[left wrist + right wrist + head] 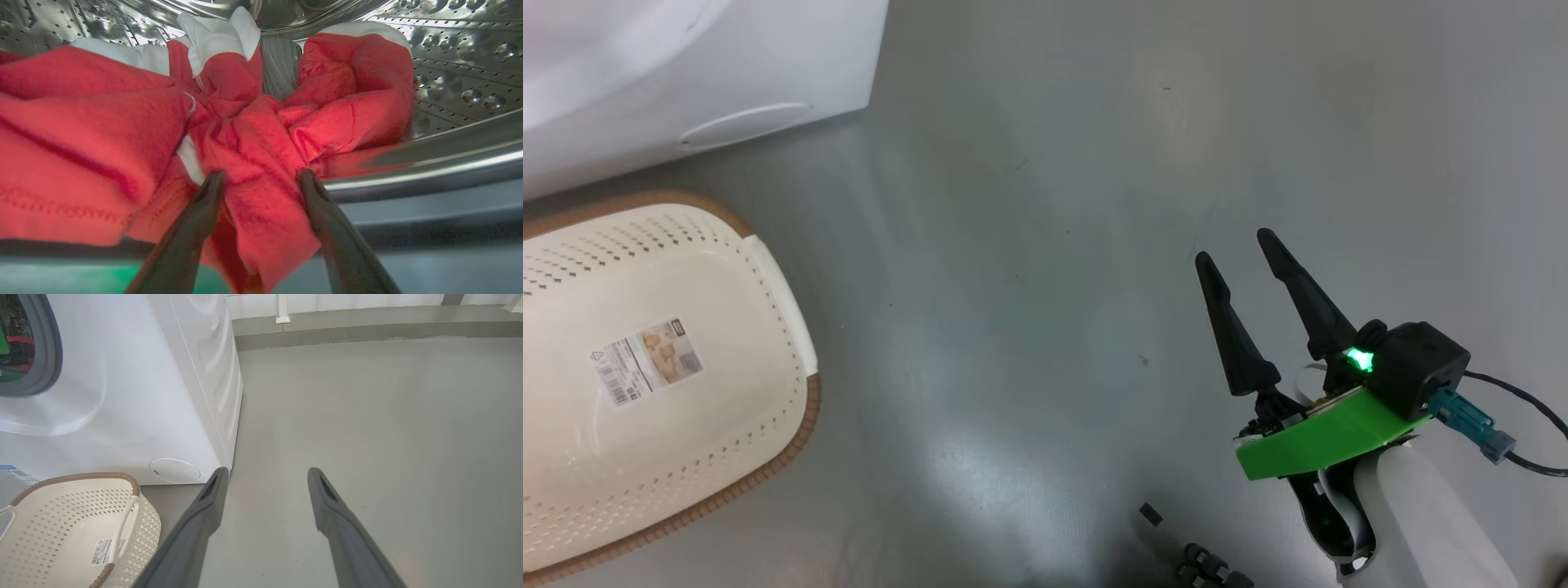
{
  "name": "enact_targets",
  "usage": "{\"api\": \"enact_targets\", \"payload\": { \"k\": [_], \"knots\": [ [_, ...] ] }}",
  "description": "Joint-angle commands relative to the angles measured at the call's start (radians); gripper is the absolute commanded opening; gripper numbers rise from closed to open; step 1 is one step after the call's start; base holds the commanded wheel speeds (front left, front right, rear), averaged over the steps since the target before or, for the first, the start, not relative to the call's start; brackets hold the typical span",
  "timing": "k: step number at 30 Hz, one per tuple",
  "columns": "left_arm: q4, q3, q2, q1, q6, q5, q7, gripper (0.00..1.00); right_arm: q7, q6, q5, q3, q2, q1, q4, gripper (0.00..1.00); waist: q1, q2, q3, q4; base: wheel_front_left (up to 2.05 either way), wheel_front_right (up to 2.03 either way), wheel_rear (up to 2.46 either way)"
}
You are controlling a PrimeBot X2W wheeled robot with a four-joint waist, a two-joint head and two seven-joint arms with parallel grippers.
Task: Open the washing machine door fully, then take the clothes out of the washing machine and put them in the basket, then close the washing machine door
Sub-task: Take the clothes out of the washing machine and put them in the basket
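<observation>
Clothes (102, 134) lie between jaws of spread left hand (261, 173).

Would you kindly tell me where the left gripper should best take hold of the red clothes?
Probably the bunched fold of the clothes spilling over the drum's rim, coming straight in from the front: it rises as a narrow ridge between the left gripper's open fingers.

Dark tapered fingers (1232, 335), green wrist bracket (1315, 445)
</observation>
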Motion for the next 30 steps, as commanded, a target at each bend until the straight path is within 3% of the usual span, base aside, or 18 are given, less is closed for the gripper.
{"api": "enact_targets", "payload": {
  "k": [1,2,13,30],
  "knots": [
    [-0.018,0.006,0.048,-0.009,0.012,0.005,0.013,0.34,-0.006,0.000,0.002,0.015,-0.010,-0.003,-0.022,1.00,0.0000,0.0000,-0.001,0.002,0.00,0.00,0.00],
    [-0.019,0.004,0.048,-0.009,0.016,0.006,0.016,0.00,-0.006,0.000,0.001,0.015,-0.010,-0.004,-0.022,1.00,0.0000,0.0000,-0.002,0.003,0.00,0.00,0.00],
    [-0.058,-0.017,0.040,0.013,0.025,0.006,0.006,0.00,-0.006,0.000,-0.016,0.006,-0.010,-0.010,-0.018,1.00,0.0000,0.0000,-0.015,0.019,0.00,0.00,0.00],
    [-0.222,-0.008,-0.049,0.201,0.017,-0.039,-0.246,0.00,-0.006,0.000,-0.103,-0.017,-0.010,0.023,-0.017,1.00,0.0000,0.0000,-0.153,0.115,0.00,0.00,0.00]
  ]
}}
